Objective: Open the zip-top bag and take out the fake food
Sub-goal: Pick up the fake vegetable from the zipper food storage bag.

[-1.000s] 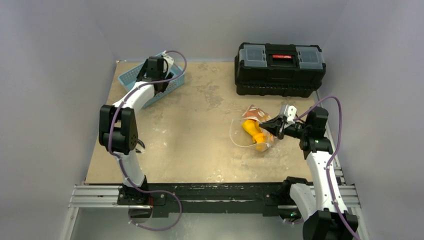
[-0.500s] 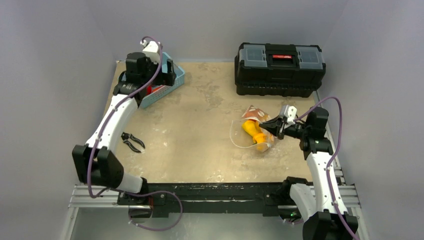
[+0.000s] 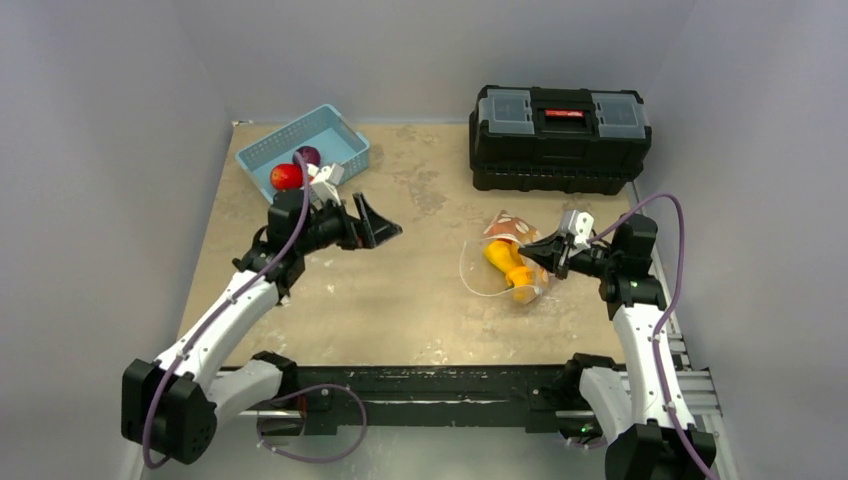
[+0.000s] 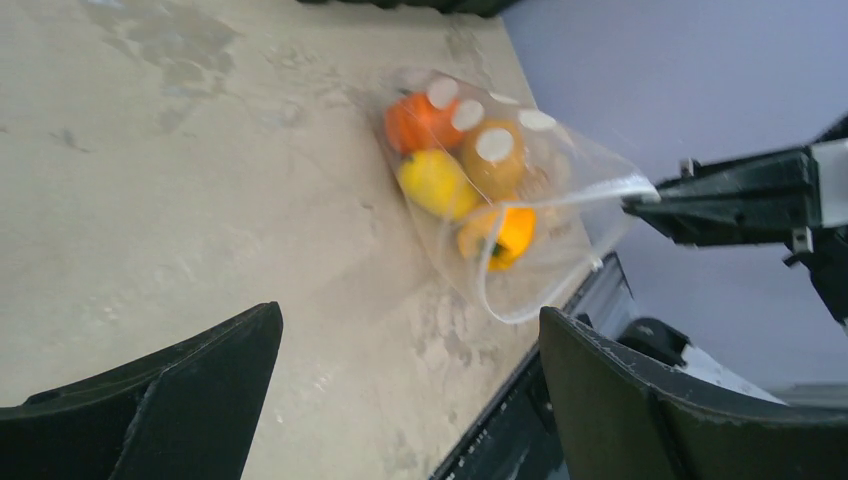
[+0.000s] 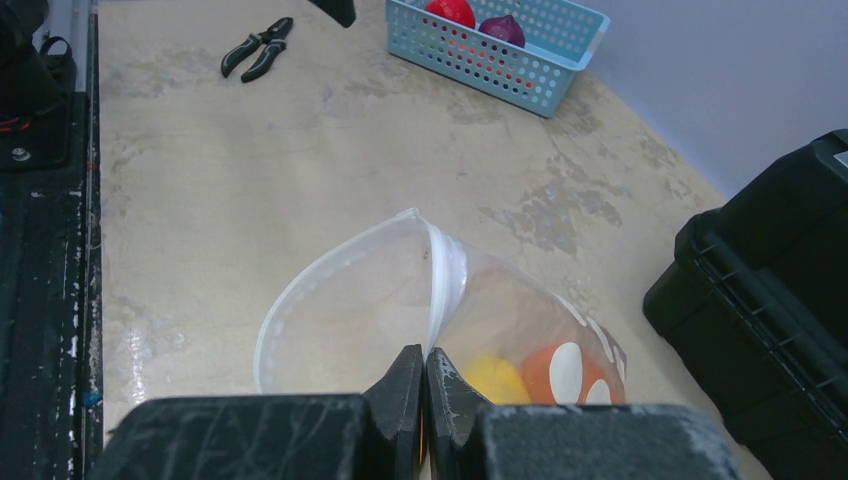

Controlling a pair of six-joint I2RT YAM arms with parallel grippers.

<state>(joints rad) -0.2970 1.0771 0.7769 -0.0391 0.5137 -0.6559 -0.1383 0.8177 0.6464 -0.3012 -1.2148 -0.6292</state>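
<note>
The zip-top bag (image 3: 497,268) lies on the table's right side, clear with white dots, its mouth gaping toward the left. My right gripper (image 3: 547,253) is shut on the bag's white zip strip (image 5: 436,290), holding that edge up. Fake food (image 4: 437,183) in yellow and orange sits inside the bag (image 4: 560,170). My left gripper (image 3: 380,230) hovers open over the middle of the table, pointing at the bag mouth, with nothing between its fingers (image 4: 200,390). A red piece (image 3: 286,177) and a purple piece (image 3: 308,156) lie in the basket.
A light-blue perforated basket (image 3: 262,150) stands at the back left. A black toolbox (image 3: 558,122) sits at the back right, close behind the bag. Black pliers (image 5: 258,47) lie near the table's left front, under my left arm in the top view.
My left arm rose out of the basket and swung right to the table's middle, jaws fully open. The red piece now lies in the basket. The right gripper and the bag stayed still.
</note>
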